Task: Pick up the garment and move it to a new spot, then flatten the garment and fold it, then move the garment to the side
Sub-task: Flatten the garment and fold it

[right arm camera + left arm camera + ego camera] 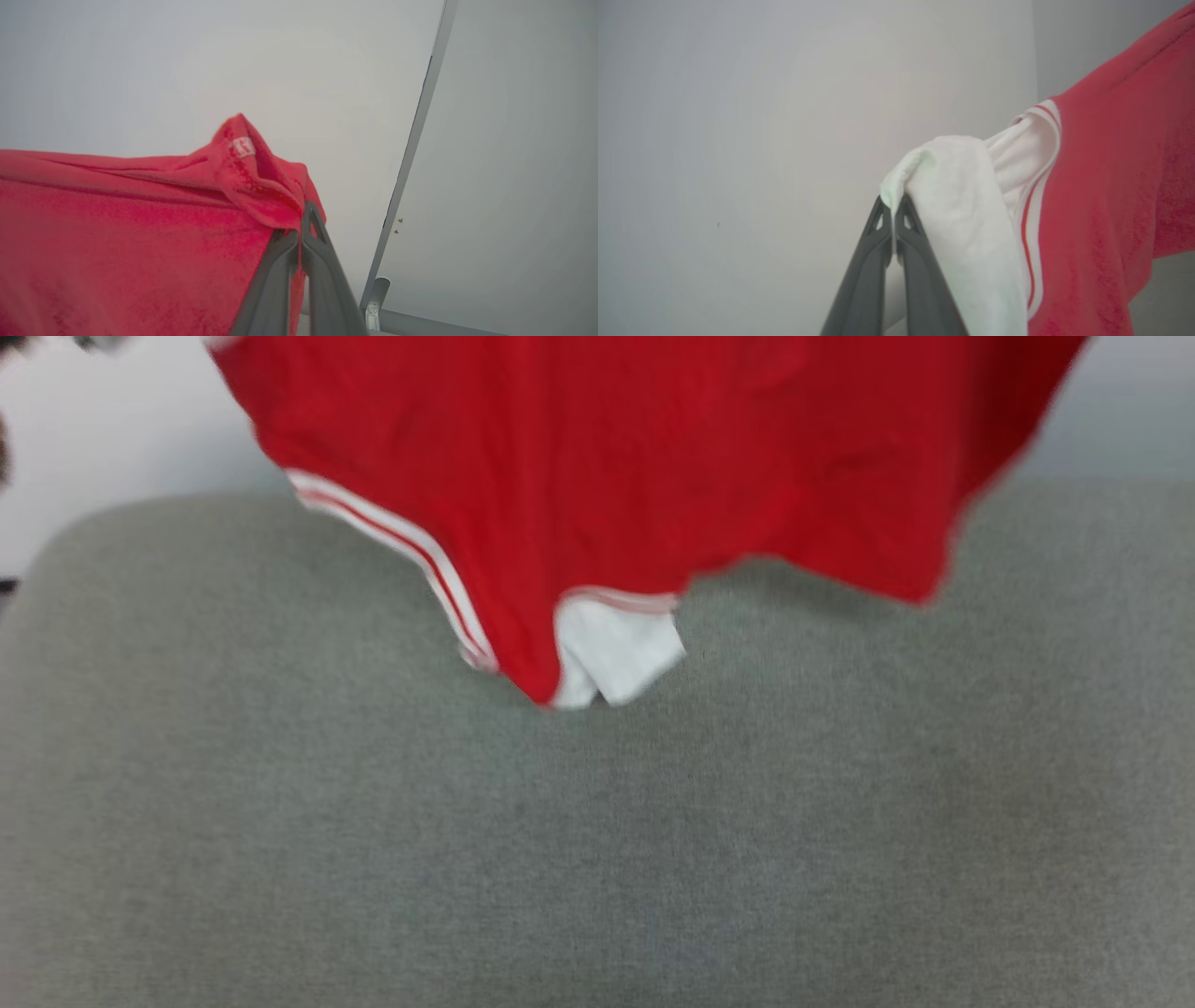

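The worktop (597, 859) is lying wide below, its far edge running left to right. The garment (597, 457) is hanging in the air over that far edge, spread across most of its width, long axis parallel to it. It is drooping lowest at the middle, where a white sleeve (616, 649) is dangling close to the surface; whether it is touching I cannot tell.

The left gripper (893, 205) is pinching a white part of the garment, jaws closed tight on the cloth. The right gripper (301, 224) is clamping a red edge the same way. The garment is stretching between them and hanging down from both, so neither arm is nearer. The coming move is probably turning on that drop: lowering both ends evenly so the cloth is laid flat rather than bunched.
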Tool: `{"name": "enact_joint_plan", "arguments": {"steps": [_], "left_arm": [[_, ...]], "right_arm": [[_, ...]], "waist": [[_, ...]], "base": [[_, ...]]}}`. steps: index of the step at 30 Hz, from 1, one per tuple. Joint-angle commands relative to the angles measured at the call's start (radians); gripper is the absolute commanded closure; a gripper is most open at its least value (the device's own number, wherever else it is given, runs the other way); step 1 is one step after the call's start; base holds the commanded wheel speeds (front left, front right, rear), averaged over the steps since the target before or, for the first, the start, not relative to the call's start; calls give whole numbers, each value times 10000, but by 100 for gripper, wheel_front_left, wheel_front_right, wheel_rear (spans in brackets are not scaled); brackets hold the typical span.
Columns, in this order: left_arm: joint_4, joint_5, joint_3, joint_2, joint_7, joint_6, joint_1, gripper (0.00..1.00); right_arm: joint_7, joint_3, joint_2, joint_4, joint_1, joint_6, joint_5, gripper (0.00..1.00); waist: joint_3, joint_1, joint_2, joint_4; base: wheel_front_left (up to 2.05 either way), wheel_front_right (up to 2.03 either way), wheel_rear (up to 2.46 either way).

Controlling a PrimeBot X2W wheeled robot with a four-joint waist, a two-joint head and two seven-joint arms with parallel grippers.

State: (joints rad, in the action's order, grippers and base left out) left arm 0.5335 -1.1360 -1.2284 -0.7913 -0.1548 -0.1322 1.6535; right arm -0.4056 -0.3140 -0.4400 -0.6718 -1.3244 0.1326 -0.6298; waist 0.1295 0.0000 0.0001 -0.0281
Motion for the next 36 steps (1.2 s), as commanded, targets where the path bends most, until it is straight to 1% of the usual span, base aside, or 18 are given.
{"name": "enact_joint_plan", "arguments": {"steps": [1,5,8,12,15,17,20,23,25,26,28,29,30,31,32,34,35,36], "left_arm": [[258,665,-143,-199,435,32,422,100],[1144,1897,-318,-156,1470,41,1391,100],[1947,2490,-358,113,2267,41,2236,100],[2595,3416,-436,491,3120,41,3571,100],[2845,3688,-452,814,3751,41,4456,100],[2855,3809,-478,1016,3953,39,4818,100],[2816,3831,-499,1219,4107,36,4764,100],[2651,3891,-511,1344,4178,31,4424,100],[2527,3715,-517,1389,4190,30,4044,100],[2454,3830,-519,1360,4195,30,3866,100],[2330,3487,-520,1338,4200,30,3367,100],[2187,3662,-526,1332,4184,28,3040,100],[2008,3604,-532,1322,4111,28,2663,100],[1831,3384,-528,1269,4014,28,2359,100],[1591,3528,-522,1155,3870,28,2105,100],[1157,3131,-519,876,3568,30,1455,100],[828,3263,-517,741,3447,28,1158,100],[620,2960,-527,626,3317,28,773,100]], "right_arm": [[319,150,55,-207,-306,-38,217,100],[1426,316,478,-814,-984,-41,977,100],[2616,710,841,-1483,-1605,-54,1640,100],[4169,1411,1282,-2401,-2480,-54,2664,100],[5104,1906,1503,-2974,-3050,-54,3371,100],[5437,2147,1697,-3373,-3253,-51,3750,100],[5761,2359,1967,-3936,-3365,-48,4123,100],[5897,2364,2127,-4392,-3339,-38,4274,100],[5978,2333,2183,-4633,-3261,-37,4303,100],[5994,2206,2182,-4727,-3221,-34,4364,100],[5959,2024,2270,-4862,-3122,-29,4229,100],[5913,1893,2267,-4925,-3015,-29,4180,100],[5843,1729,2269,-4963,-2886,-29,4094,100],[5787,1569,2337,-4956,-2746,-29,3912,100],[5676,1467,2321,-4945,-2605,-29,3731,100],[5519,973,2282,-4754,-2200,-29,3441,100],[5414,757,2249,-4631,-1935,-29,3194,100],[5333,482,2109,-4472,-1635,-29,3055,100]], "waist": [[1270,0,-1,-246],[2189,0,-1,-445],[2907,0,-1,-617],[3961,0,-1,-737],[4744,0,-1,-698],[5195,0,-1,-614],[5595,0,-1,-438],[5674,0,-1,-239],[5546,0,-1,-88],[5430,0,-1,-1],[5120,0,-1,135],[4932,0,-1,203],[4704,0,-1,268],[4481,0,-1,315],[4268,0,-1,375],[3809,0,-1,438],[3584,0,-1,468],[3330,0,-1,500]], "base": [[0,0,0],[0,0,0],[0,0,0],[0,0,0],[0,0,0],[0,0,0],[0,0,0],[0,0,0],[0,0,0],[0,0,0],[0,0,0],[0,0,0],[0,0,0],[0,0,0],[0,0,0],[0,0,0],[0,0,0],[0,0,0]]}}
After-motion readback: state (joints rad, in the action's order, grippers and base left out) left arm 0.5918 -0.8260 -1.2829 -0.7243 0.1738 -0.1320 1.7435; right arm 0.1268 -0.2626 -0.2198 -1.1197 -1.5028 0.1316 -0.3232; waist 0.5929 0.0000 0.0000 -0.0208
